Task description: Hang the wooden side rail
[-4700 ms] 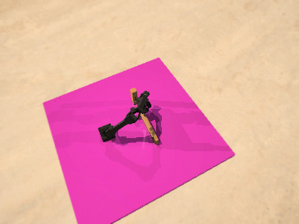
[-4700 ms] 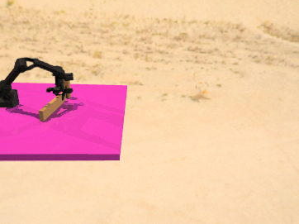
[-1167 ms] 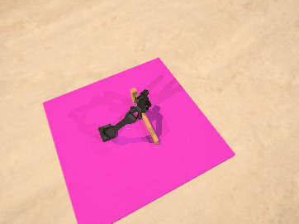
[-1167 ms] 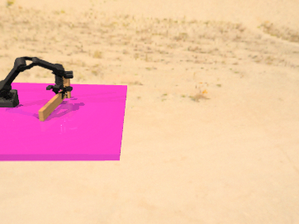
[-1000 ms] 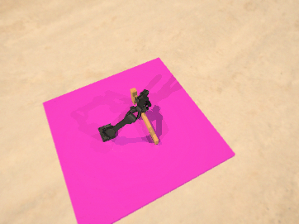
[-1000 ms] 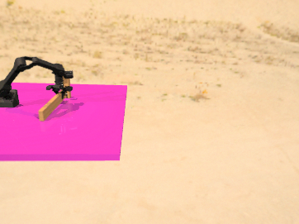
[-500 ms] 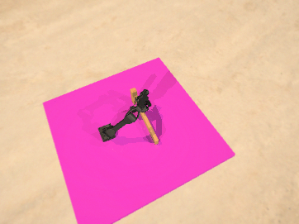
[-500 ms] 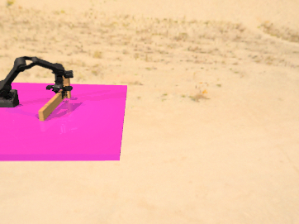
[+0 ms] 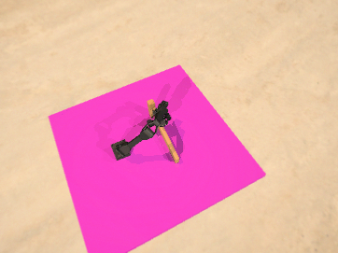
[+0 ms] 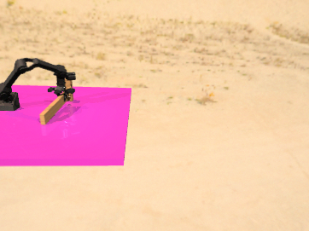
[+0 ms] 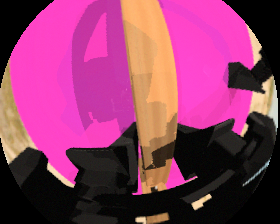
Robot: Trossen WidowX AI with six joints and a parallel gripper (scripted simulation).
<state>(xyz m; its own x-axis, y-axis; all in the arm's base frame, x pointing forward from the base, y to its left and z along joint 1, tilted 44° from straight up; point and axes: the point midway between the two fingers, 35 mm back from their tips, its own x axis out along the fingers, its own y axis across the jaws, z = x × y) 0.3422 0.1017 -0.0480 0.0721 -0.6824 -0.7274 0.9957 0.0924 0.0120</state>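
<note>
The wooden side rail (image 9: pixel 169 145) (image 10: pixel 52 112) (image 11: pixel 152 75) runs from the gripper toward the front. Its far end appears to rest on the magenta table top (image 9: pixel 210 178) (image 10: pixel 98 141). The headboard post (image 9: pixel 150 105) (image 10: pixel 70 84) stands upright behind the gripper, partly covered by the arm. My gripper (image 9: pixel 160 123) (image 10: pixel 65 95) (image 11: pixel 156 145) is shut on the rail near its post-side end, with dark fingers on both sides of the wood. The hooks, the slot and the pins are hidden or too small to tell, so I cannot tell whether the hooks sit on the pins.
The arm's base (image 9: pixel 120 149) (image 10: pixel 9 101) stands on the left part of the table top. The arm (image 9: pixel 136 141) (image 10: pixel 31 63) arches from it to the gripper, close beside the post. Sandy ground (image 9: pixel 289 99) (image 10: pixel 205 154) lies beyond the table's edges.
</note>
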